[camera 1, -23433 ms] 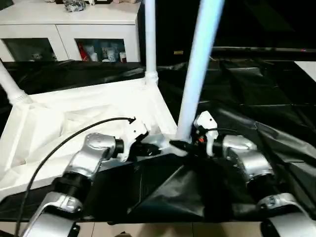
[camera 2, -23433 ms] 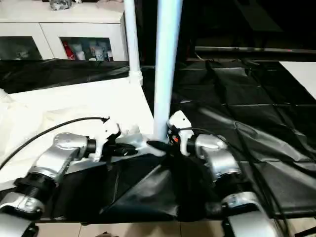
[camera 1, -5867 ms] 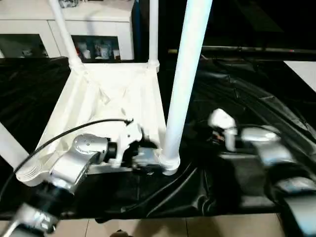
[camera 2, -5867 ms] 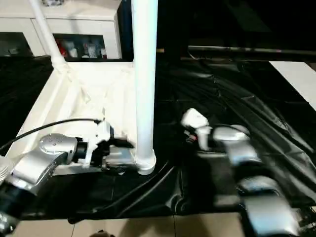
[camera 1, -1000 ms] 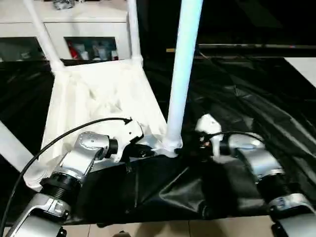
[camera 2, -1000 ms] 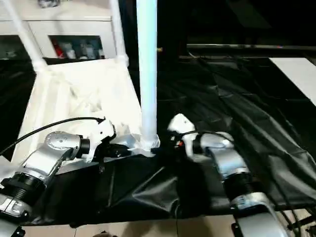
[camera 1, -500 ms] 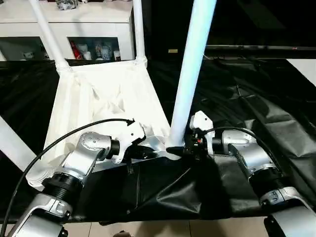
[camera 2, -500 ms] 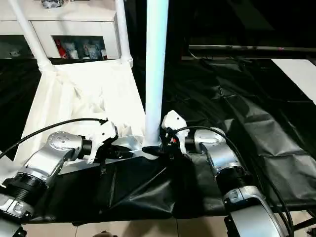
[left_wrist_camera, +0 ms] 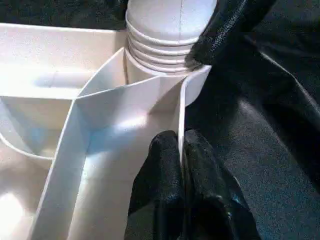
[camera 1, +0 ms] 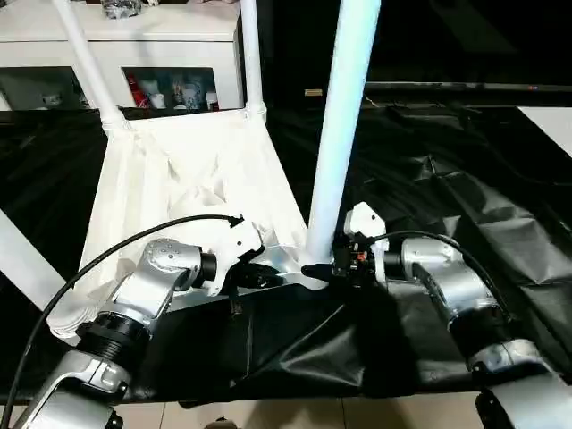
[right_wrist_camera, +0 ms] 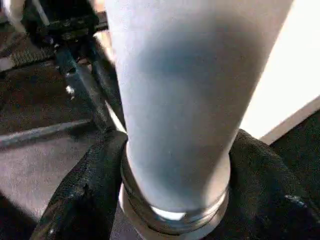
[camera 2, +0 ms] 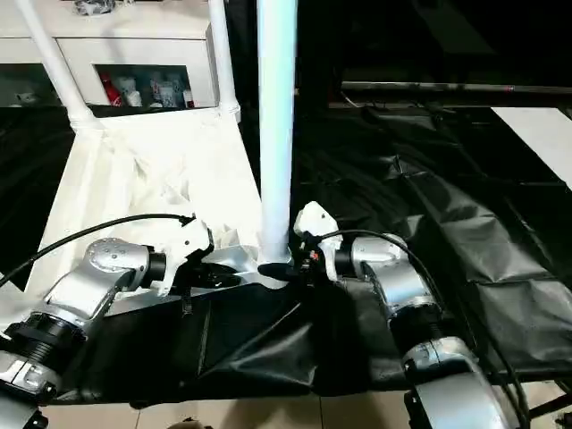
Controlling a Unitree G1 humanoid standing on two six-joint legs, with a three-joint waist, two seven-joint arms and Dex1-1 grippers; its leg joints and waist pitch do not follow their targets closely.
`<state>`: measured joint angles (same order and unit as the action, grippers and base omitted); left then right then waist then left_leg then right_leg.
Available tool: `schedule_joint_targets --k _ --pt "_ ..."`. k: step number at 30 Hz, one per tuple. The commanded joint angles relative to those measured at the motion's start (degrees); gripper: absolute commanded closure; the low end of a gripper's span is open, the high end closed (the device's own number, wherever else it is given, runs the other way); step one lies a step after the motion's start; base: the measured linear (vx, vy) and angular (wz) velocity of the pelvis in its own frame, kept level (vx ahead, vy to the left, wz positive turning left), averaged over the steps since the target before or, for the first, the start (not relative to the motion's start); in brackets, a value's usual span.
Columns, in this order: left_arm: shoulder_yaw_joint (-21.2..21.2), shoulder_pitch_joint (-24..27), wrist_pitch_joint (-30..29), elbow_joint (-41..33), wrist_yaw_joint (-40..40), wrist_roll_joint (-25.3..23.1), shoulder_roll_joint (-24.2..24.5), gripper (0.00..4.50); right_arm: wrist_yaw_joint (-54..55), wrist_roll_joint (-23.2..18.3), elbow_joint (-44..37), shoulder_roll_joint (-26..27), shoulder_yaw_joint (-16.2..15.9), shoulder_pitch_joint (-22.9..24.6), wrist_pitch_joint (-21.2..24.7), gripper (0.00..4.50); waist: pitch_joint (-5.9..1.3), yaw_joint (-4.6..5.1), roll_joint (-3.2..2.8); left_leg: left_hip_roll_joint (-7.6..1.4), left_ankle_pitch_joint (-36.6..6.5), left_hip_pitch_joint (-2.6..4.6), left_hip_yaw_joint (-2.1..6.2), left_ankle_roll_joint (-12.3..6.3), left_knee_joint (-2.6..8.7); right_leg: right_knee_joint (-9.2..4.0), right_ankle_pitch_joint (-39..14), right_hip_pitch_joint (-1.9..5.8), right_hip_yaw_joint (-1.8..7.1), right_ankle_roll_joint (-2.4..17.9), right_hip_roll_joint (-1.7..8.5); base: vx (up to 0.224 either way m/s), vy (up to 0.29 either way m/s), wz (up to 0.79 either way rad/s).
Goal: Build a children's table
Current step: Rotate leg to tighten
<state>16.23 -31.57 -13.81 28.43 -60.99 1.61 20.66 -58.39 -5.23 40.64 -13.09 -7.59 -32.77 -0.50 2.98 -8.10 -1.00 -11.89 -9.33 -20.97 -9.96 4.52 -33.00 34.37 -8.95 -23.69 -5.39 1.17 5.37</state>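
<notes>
The upside-down tabletop [camera 1: 188, 188] lies on the black sheet [camera 1: 465, 188] in front of you. Your left claw [left_wrist_camera: 181, 165] is pressed together, pinching a thin rib at the near corner. Your right claw [right_wrist_camera: 175, 200] hugs the bottom of the near leg [camera 1: 344, 125], one finger [right_wrist_camera: 87, 190] on each side. That leg stands up in the corner socket [left_wrist_camera: 165, 40]. Two more legs [camera 1: 250, 54] stand at the far corners, near the white cabinet [camera 1: 134, 54].

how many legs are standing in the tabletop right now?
4. Near right leg, between the right gripper fingers; far right leg; far left leg; near left leg, mostly cut off at the edge.
</notes>
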Motion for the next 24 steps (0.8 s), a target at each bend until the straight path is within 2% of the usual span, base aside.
schedule_joint_targets --k 1,2,3,4,5,6,7,8,9,10,11,12,13,15,16,17,18,20,21,24 --pt "-1.62 -1.60 -1.25 2.46 5.98 -0.15 -2.89 4.50 7.35 -1.27 0.48 2.67 1.59 0.73 1.29 1.78 -3.91 0.52 0.39 -1.05 -14.56 0.56 0.08 -1.22 3.73 -4.27 -18.19 3.08 2.62 9.67 2.97 0.000 0.000 0.00" --pt "-2.06 -2.86 -2.22 4.97 11.03 -1.47 -4.78 4.50 13.16 -1.00 1.30 4.80 2.90 0.92 1.38 1.78 -3.95 0.62 0.14 -1.04 -15.10 0.59 0.19 -0.35 3.80 -4.31 -19.63 3.10 2.59 9.03 3.05 0.000 0.000 0.00" --pt "-2.06 -2.86 -2.22 4.97 11.03 -1.47 -4.78 4.50 13.16 -1.00 1.30 4.80 2.90 0.92 1.38 1.78 -3.77 0.85 0.20 -0.99 -15.87 0.70 0.10 -0.10 3.89 -4.71 -20.84 2.90 2.60 8.63 2.95 0.000 0.000 0.00" --pt "-2.97 -4.65 -3.32 8.41 17.48 -2.48 -7.49 4.50 21.34 0.07 2.88 7.35 4.05 0.51 2.04 1.80 -3.86 0.99 0.22 -0.91 -17.02 0.80 0.20 0.27 3.88 -4.86 -22.34 2.98 2.52 8.09 3.06 0.000 0.000 0.00" --pt "-3.07 -5.17 -3.36 9.41 18.98 -2.73 -8.28 4.50 23.81 0.56 3.59 8.05 4.21 0.23 2.25 1.80 -3.80 1.09 -0.01 -0.85 -17.03 0.78 0.20 0.54 3.86 -4.89 -22.61 2.91 2.53 7.93 3.03 0.000 0.000 0.00" --pt "-3.35 -6.70 -2.97 12.27 23.54 -3.53 -10.46 4.50 30.51 2.04 5.65 9.91 4.48 -0.70 2.51 1.80 -3.70 1.59 -0.05 -0.53 -18.39 0.99 0.29 0.82 3.84 -5.40 -25.37 2.76 2.30 7.02 2.94 0.000 0.000 0.00" --pt "-3.36 -7.04 -2.77 12.87 24.28 -3.66 -10.90 4.50 31.85 2.37 6.02 10.39 4.59 -0.93 2.60 1.80 -3.67 1.78 0.01 -0.45 -18.82 1.02 0.25 0.78 3.83 -5.61 -26.43 2.68 2.26 6.62 2.90 0.000 0.000 0.00" --pt "-3.37 -8.01 -2.10 14.54 26.21 -4.06 -12.12 4.50 35.45 3.28 6.97 11.82 4.92 -1.57 2.82 1.80 -3.60 2.03 -0.35 -0.35 -19.63 1.18 0.27 0.69 3.74 -6.01 -28.18 2.47 2.18 5.89 2.91 0.000 0.000 0.00" --pt "-3.42 -8.51 -1.73 15.32 26.90 -4.11 -12.79 4.50 36.01 3.08 7.28 12.77 5.18 -1.91 2.63 1.80 -3.61 2.12 -0.29 -0.32 -19.83 1.19 0.33 0.55 3.74 -6.14 -28.73 2.54 2.08 5.58 2.97 0.000 0.000 0.00" --pt "-3.44 -9.00 -0.95 16.06 27.44 -4.25 -13.39 4.50 35.17 2.83 7.23 13.77 4.98 -2.13 2.05 1.80 -3.70 2.12 -0.38 -0.25 -19.79 1.01 0.49 0.06 3.84 -6.22 -29.37 2.88 1.89 4.90 2.99 0.000 0.000 0.00" --pt "-3.22 -9.61 0.14 16.88 26.94 -4.42 -14.12 4.50 33.58 3.41 6.91 14.83 3.70 -2.33 0.59 1.80 -3.72 2.14 -0.25 -0.26 -20.01 1.05 0.35 -0.69 3.77 -6.58 -29.49 2.65 1.92 4.47 2.93 0.000 0.000 0.00" --pt "-3.14 -9.77 0.40 17.05 26.58 -4.45 -14.31 4.50 33.03 3.79 6.78 15.06 3.13 -2.37 0.01 1.80 -3.71 2.12 -0.27 -0.29 -20.02 0.98 0.39 -1.01 3.85 -6.51 -29.30 2.73 1.94 4.47 2.93 0.000 0.000 0.00" --pt "-2.64 -9.69 1.04 16.56 25.51 -4.65 -14.17 4.50 31.63 4.26 6.26 15.00 2.29 -2.31 -1.65 1.80 -3.70 2.08 -0.55 -0.31 -20.12 0.88 0.48 -1.04 3.92 -6.42 -29.21 2.80 1.91 4.51 2.96 0.000 0.000 0.00" --pt "-2.30 -9.62 1.47 16.20 24.87 -4.80 -14.04 4.50 30.70 4.53 5.91 14.93 1.80 -2.27 -2.79 1.80 -3.93 2.06 -0.46 -0.48 -19.67 0.81 0.51 -1.17 3.98 -6.23 -27.64 2.90 1.98 4.93 2.97 0.000 0.000 0.00" --pt "-1.93 -9.39 1.93 15.58 23.42 -4.66 -13.81 4.50 28.11 3.78 5.30 14.78 1.58 -2.14 -3.97 1.24 -3.92 2.05 -0.46 -0.49 -19.63 0.75 0.50 -1.31 4.01 -6.19 -27.19 2.93 1.98 5.11 2.96 0.000 0.000 0.00" --pt "-1.63 -8.89 2.62 14.63 21.57 -4.36 -13.23 4.50 24.72 2.68 4.66 13.95 1.60 -2.22 -4.58 1.24 -3.93 2.03 -0.37 -0.52 -19.66 0.75 0.46 -1.57 4.01 -6.16 -26.76 2.96 2.00 5.41 3.02 0.000 0.000 0.00" --pt "-1.41 -8.50 3.36 14.09 19.67 -3.94 -12.73 4.50 21.69 1.54 4.21 13.04 1.73 -2.41 -4.65 1.04 -4.00 1.91 -0.27 -0.52 -19.28 0.57 0.47 -2.20 3.97 -5.99 -25.82 3.23 2.02 5.68 3.07 0.000 0.000 0.00" --pt "-0.76 -7.44 5.53 12.75 15.72 -3.47 -11.06 4.50 16.30 0.42 3.72 10.13 2.04 -3.17 -5.01 0.92 -4.07 1.80 -0.26 -0.78 -18.57 0.51 0.40 -2.71 3.94 -5.74 -24.03 3.19 2.13 6.51 3.08 0.000 0.000 0.00" --pt "-0.56 -6.64 6.15 11.69 13.32 -2.93 -10.06 4.50 12.80 -0.18 3.51 8.25 2.20 -3.52 -4.71 0.71 -4.15 1.72 -0.25 -0.77 -17.89 0.41 0.39 -2.79 3.88 -5.60 -23.15 3.28 2.13 6.80 3.09 0.000 0.000 0.00" --pt "-0.17 -4.95 7.59 9.14 8.83 -1.88 -8.25 4.50 5.36 -1.58 2.59 4.75 2.50 -3.81 -3.56 0.52 -4.21 1.53 -0.08 -0.91 -15.99 0.10 0.24 -3.56 3.77 -5.12 -20.24 3.52 2.12 8.01 3.01 0.000 0.000 0.00"
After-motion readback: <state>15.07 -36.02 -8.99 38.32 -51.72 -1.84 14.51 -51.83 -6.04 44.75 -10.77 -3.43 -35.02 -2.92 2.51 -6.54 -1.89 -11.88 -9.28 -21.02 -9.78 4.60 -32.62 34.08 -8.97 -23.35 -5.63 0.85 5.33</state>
